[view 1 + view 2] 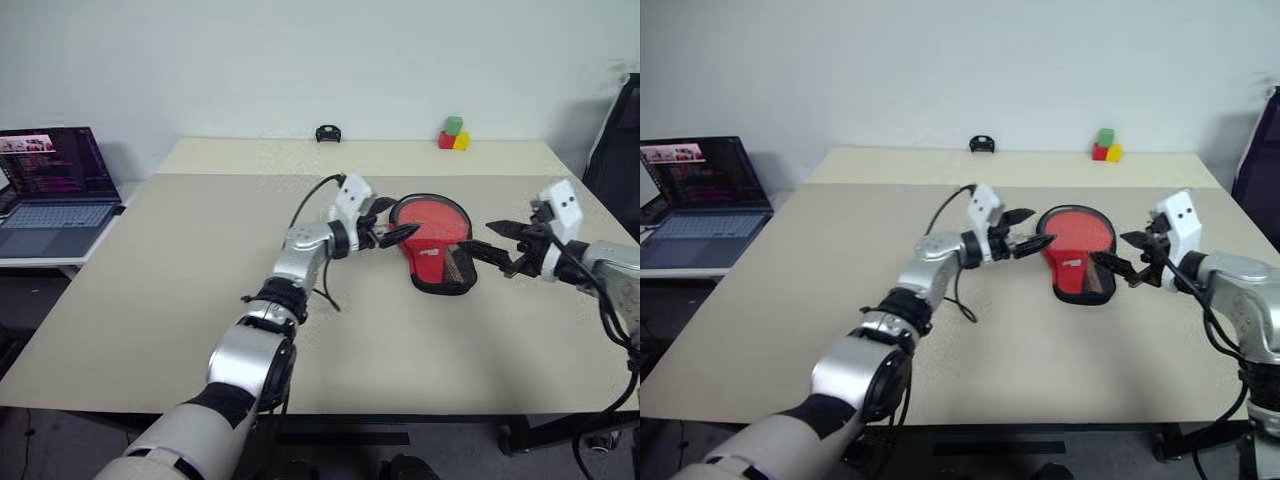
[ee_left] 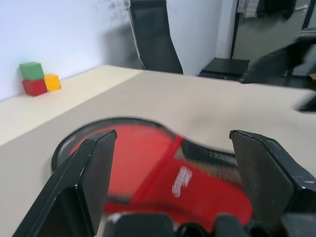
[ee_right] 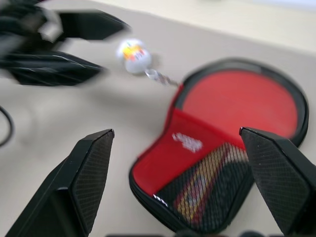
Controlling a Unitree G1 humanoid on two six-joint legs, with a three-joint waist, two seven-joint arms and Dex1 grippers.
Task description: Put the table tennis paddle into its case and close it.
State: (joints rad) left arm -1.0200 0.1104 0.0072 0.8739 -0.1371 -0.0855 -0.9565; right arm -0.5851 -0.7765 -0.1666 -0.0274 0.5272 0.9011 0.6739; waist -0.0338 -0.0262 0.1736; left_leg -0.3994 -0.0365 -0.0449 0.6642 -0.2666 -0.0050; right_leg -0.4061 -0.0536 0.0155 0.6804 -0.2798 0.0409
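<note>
The case (image 1: 436, 248) lies flat on the table, red with a black zipper edge, white lettering and a black mesh pocket (image 3: 207, 190). The table tennis paddle sits inside it: its round red face (image 3: 242, 101) shows within the rim, and its handle shows dimly through the mesh. A small white charm (image 3: 134, 54) on a chain hangs off the case's rim. My left gripper (image 1: 397, 222) hovers just left of the case's round end, open and empty. On the other side, level with the mesh end, my right gripper (image 1: 496, 240) is also open and empty.
An open laptop (image 1: 55, 185) stands on a low side table at the left. Red, green and yellow blocks (image 1: 453, 133) and a small black object (image 1: 327, 133) sit at the table's far edge. A dark chair (image 1: 615, 140) stands at the right.
</note>
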